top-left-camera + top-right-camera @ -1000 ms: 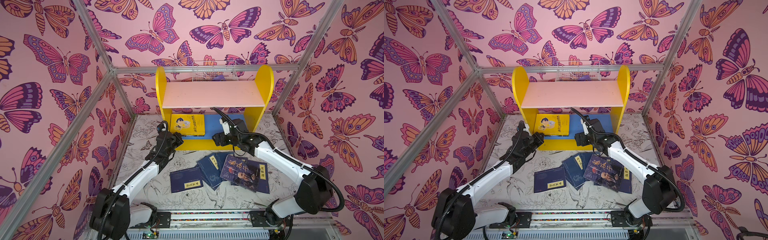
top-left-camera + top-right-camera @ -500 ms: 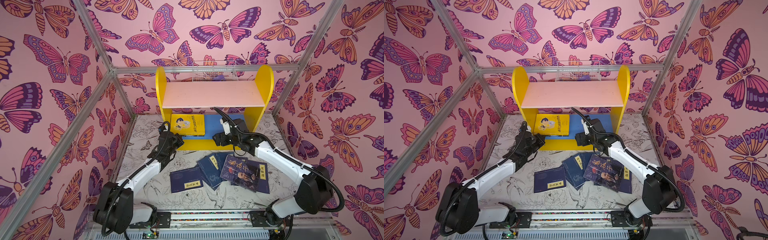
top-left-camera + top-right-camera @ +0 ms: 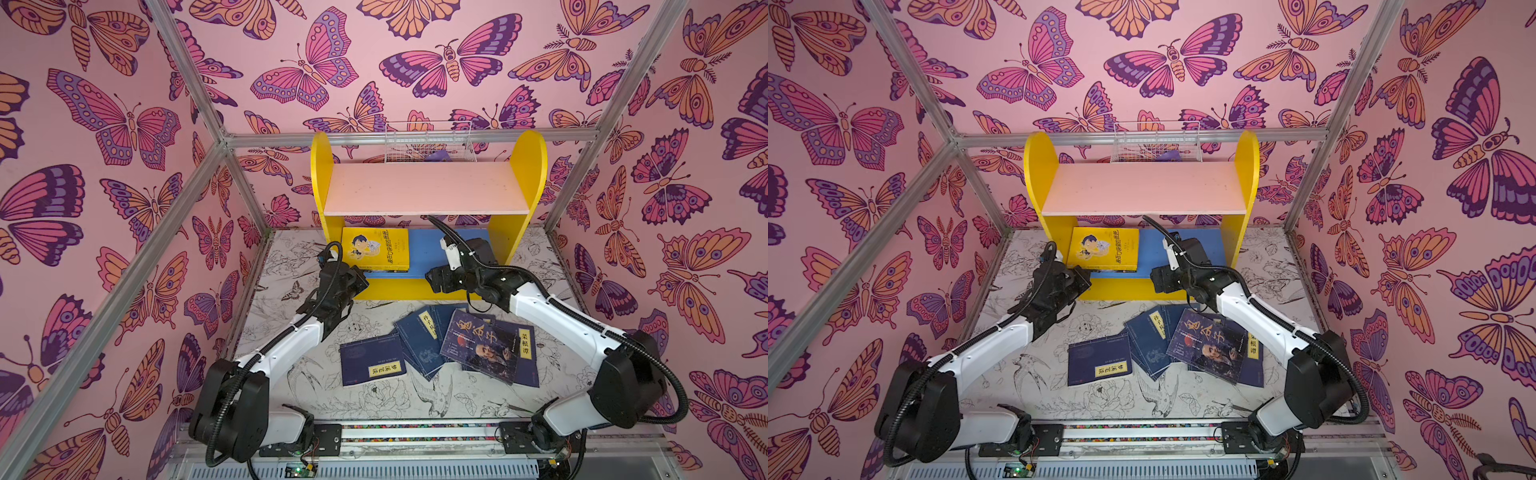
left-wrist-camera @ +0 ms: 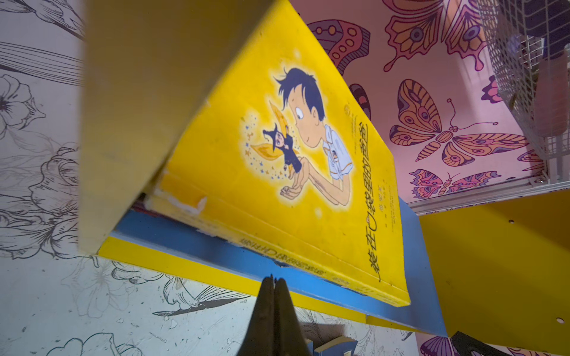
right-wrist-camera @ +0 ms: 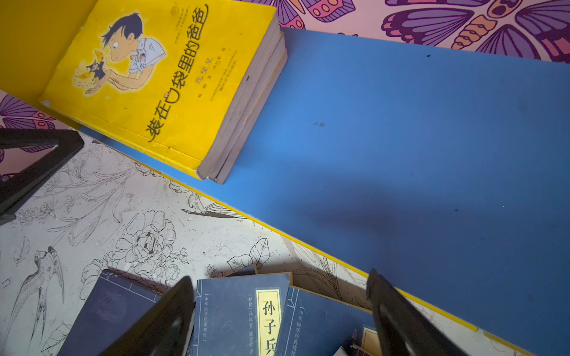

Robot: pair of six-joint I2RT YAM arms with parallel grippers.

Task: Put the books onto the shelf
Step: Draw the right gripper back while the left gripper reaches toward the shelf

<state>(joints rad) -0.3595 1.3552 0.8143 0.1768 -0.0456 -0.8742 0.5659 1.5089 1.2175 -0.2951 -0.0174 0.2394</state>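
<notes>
Books split two ways in both top views: a yellow cartoon-boy paperback stack (image 3: 376, 249) lies flat on the blue lower board (image 3: 426, 251) of the yellow-sided two-tier shelf (image 3: 517, 166), tucked against its left panel, while navy paperbacks with yellow labels (image 3: 1100, 360) sprawl overlapping on your flower-printed surface (image 3: 1054, 374), a dark portrait cover (image 3: 482, 345) topmost. Your left wrist view shows the left claw (image 4: 274, 282) pinched shut and empty, just off the stack's near edge, likely poised to nudge it square. Your right wrist view shows the right claw (image 5: 277, 311) spread wide and empty above the navy books, probably readying a pick.
</notes>
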